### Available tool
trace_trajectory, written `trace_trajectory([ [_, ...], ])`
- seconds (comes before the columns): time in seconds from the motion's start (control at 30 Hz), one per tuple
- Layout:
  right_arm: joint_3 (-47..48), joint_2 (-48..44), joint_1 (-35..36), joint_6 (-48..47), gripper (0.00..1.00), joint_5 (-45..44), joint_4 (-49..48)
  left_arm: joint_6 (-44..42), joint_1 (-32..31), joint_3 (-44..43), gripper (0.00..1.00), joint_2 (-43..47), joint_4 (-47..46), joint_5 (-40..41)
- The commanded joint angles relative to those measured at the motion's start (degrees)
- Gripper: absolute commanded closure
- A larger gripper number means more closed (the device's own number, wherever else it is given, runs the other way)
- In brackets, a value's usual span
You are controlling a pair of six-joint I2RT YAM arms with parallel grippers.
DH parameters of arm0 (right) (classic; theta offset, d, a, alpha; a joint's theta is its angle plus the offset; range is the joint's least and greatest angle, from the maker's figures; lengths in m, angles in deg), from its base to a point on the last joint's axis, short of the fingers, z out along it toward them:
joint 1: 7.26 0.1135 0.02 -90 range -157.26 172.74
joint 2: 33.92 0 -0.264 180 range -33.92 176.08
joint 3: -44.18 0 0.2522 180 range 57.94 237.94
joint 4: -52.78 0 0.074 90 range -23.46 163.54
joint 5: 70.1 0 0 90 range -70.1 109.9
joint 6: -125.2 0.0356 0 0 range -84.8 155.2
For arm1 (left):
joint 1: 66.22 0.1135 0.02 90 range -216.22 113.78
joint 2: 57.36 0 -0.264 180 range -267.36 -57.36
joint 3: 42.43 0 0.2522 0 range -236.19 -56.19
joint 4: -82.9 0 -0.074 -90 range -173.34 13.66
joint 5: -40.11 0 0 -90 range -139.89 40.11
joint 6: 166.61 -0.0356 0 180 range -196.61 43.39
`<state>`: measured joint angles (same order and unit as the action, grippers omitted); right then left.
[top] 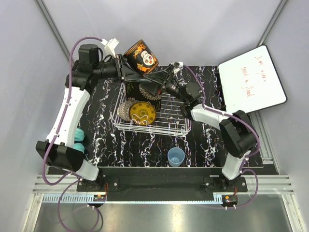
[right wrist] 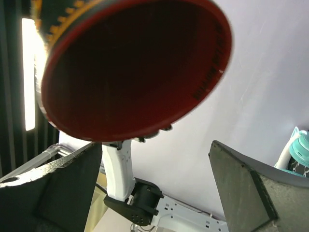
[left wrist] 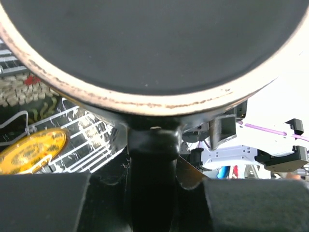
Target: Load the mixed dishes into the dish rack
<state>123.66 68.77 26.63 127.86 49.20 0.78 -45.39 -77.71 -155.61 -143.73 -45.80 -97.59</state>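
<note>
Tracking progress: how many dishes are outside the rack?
2. The mug is held up by the left claw at the rack's far side; the blue cup stands on the table in front of the rack. More may be hidden.

Mug (left wrist: 154,43) cropped on three sides in my left wrist view, whiteboard (top: 263,87) writing unreadable to me.
</note>
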Motion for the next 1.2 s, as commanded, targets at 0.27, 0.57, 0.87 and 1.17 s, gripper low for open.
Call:
trace_trajectory([
  [0.27, -8.3, -18.0, -9.5, -10.4, 0.00, 16.8, 10.0, -9.7, -2.0, -6.4, 1.00, 3.3, -7.7, 6.8],
  [0.57, -9.6, -49.7, -13.1, -47.5, 0.00, 3.2, 54.9, -20.3, -13.7, -3.6, 1.00, 1.4, -3.9, 25.2],
  [0.87, -14.6, -61.6, -13.1, -51.6, 0.00, -11.1, 68.0, -23.2, -23.6, -10.2, 1.00, -7.3, -3.3, 33.6],
  [1.17, -18.2, -65.3, -13.1, -50.5, 0.00, -14.7, 72.6, -22.7, -25.0, -14.2, 1.00, -17.0, -6.8, 31.1],
])
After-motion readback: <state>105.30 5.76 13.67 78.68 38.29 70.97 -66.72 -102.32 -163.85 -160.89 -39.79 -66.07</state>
